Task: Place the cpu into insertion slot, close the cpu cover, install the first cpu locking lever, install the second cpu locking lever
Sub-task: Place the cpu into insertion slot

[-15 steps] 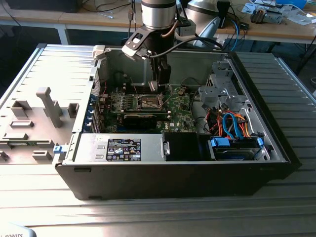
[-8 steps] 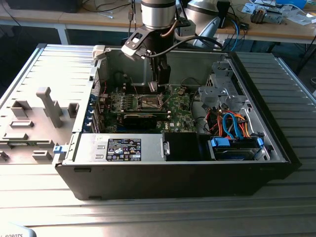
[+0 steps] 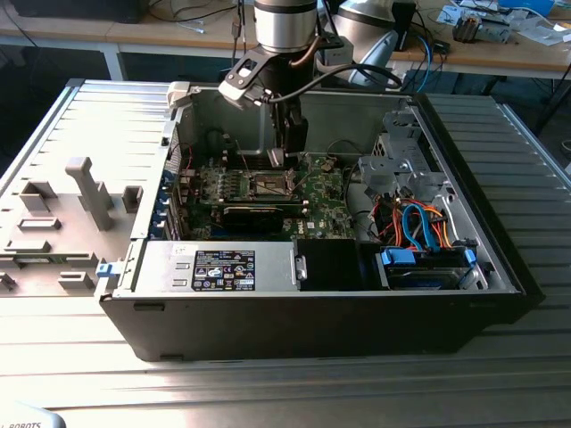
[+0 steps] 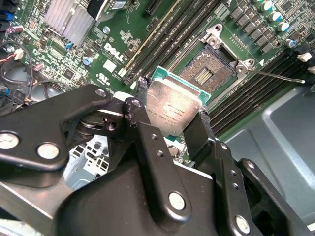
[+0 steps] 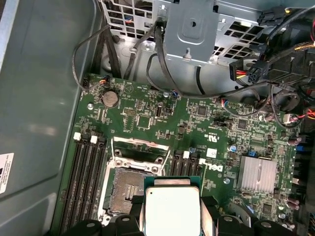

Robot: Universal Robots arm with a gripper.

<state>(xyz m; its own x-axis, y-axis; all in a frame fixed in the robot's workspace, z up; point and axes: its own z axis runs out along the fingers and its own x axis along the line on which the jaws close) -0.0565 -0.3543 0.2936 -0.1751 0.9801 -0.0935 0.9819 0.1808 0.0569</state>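
Your hand (image 3: pixel 277 159) is down inside the open computer case (image 3: pixel 357 321), over the green motherboard (image 5: pixel 221 123). Its two black fingers (image 4: pixel 197 132) are clamped on opposite edges of the cpu (image 5: pixel 172 211), silver top facing the wrist cameras. The cpu is not seated; it's held off the board, just beside the insertion slot (image 4: pixel 206 71). The slot is bare, with its dark contact field showing in both wrist views. The cpu cover (image 5: pixel 139 150) stands swung open along one edge of the slot. A thin locking lever (image 4: pixel 275 74) sticks out from a slot corner, unlatched. In the exterior view the slot is at 6 o'clock from the hand and the grey drive cage (image 3: pixel 397 165) is at 3 o'clock from the slot. The case lies on a ribbed metal worktop (image 3: pixel 268 383).
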